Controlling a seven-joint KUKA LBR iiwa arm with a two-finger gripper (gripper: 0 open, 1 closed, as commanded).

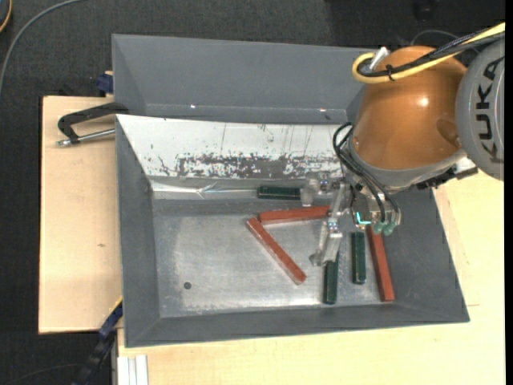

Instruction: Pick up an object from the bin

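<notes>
**Desk:** How much room do I give you around the pincer?

**Me:** It's tight on one side. My pincer [323, 253] sits toward the right end of the bin [136, 239]. The right wall slopes up near it, and the back wall stands a little way behind it. Left of the pincer, beyond a red stick, I see bare metal floor right up to the left wall, so that is my open side.

**Desk:** What lies closest?

**Me:** A dark green stick [329, 283] lies just in front of the pincer, pointing at the front wall, with its upper end at the pincer's tip. A slanted red stick [275, 250] runs just left of the pincer. A second green stick [358, 257] and a long red stick [381, 267] lie side by side just right of it. Behind the pincer lies a level red stick [292, 214], and beyond that a third green stick [279, 191] at the foot of the back wall.

**Desk:** Released or clenched?

**Me:** I cannot tell from this angle.

**Desk:** Any writing?

**Me:** Above and right of the pincer, beside the orange cover [409, 111], the grey arm [485, 111] carries part of the word KUKA in black
</notes>
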